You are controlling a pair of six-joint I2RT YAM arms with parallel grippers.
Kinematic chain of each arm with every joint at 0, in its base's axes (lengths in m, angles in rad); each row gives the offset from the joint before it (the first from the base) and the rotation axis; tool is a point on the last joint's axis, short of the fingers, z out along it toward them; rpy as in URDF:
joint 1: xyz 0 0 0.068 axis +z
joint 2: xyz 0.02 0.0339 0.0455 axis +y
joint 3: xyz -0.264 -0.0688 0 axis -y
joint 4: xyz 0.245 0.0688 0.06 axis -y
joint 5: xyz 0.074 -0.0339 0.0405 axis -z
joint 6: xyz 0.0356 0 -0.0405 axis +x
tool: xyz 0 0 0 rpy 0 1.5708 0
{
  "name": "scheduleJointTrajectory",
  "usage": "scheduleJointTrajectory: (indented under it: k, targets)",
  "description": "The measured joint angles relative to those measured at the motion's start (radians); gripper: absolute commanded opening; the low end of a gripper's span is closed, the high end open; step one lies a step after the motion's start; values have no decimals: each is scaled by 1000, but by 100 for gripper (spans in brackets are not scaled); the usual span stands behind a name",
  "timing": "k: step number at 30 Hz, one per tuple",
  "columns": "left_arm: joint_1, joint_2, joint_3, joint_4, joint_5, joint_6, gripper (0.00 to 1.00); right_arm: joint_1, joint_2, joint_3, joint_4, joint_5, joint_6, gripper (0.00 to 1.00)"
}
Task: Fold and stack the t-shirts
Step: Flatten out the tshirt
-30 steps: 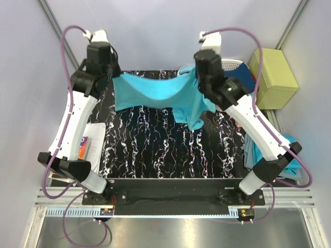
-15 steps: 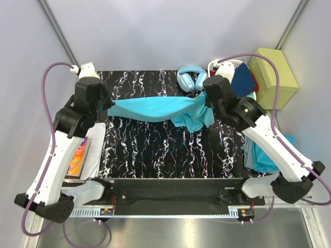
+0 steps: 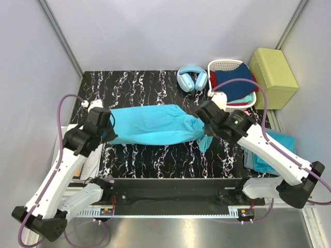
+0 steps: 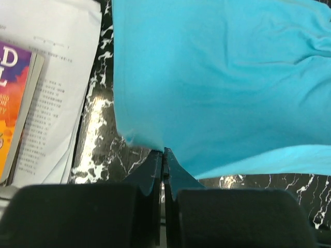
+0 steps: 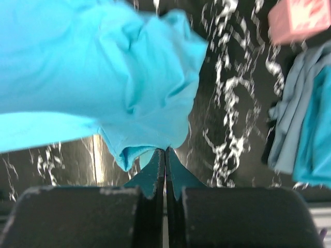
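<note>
One turquoise t-shirt (image 3: 155,124) is stretched left to right across the middle of the black marbled table (image 3: 145,88). My left gripper (image 3: 110,132) is shut on its left end, and the left wrist view shows the fingertips (image 4: 164,153) pinching a corner of the cloth (image 4: 222,77). My right gripper (image 3: 205,129) is shut on the bunched right end. In the right wrist view the cloth (image 5: 103,67) gathers into folds at the closed tips (image 5: 165,151). More t-shirts lie folded in a stack at the table's right edge.
Pale blue headphones (image 3: 192,78) lie at the far edge. Beside them stands a white basket (image 3: 223,65) of dark clothes, then a yellow-green box (image 3: 272,71). Printed sheets (image 4: 57,77) and a colourful book (image 4: 13,103) lie off the table's left side.
Both arms have drawn the shirt back from the far edge toward the near side and lowered it. It hung raised and sagging before; it now lies long and low over the table.
</note>
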Motion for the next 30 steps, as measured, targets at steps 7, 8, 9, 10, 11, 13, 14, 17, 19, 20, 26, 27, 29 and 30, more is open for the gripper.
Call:
scheduleJointTrajectory:
  k: [7, 8, 9, 10, 11, 13, 14, 17, 19, 20, 26, 27, 29, 30]
  targets:
    - [-1, -86, -4, -103, 4, -45, 0, 98, -46, -116, -85, -98, 116, 0]
    - [-1, -87, -7, -118, 6, -48, 0, 109, -52, -138, -99, -117, 131, 0]
    - [-1, -87, -15, -129, 10, -53, 0, 115, -55, -157, -109, -134, 142, 0]
    - [-1, -87, -27, -140, 15, -56, 0, 119, -58, -171, -117, -147, 148, 0]
    - [-1, -86, -41, -147, 21, -60, 0, 122, -61, -188, -124, -164, 155, 0]
    - [-1, -80, -83, -166, 40, -71, 0, 123, -71, -225, -135, -192, 166, 0]
    - [-2, -72, -105, -173, 50, -73, 0, 123, -75, -240, -141, -203, 170, 0]
    - [-6, -45, -170, -190, 85, -78, 0, 123, -81, -277, -150, -244, 179, 0]
    - [-9, -25, -204, -200, 108, -81, 0, 123, -81, -299, -151, -277, 183, 0]
    - [-11, -19, -220, -202, 123, -83, 0, 123, -81, -311, -153, -294, 186, 0]
    - [-24, -26, -273, -211, 183, -99, 0, 123, -131, -384, -164, -352, 211, 0]
    - [-26, -34, -284, -215, 190, -100, 0, 123, -159, -402, -170, -368, 219, 0]
    - [-28, -53, -309, -232, 201, -102, 0, 124, -202, -435, -180, -387, 235, 0]
    - [-29, -64, -320, -242, 204, -103, 0, 124, -224, -454, -185, -399, 243, 0]
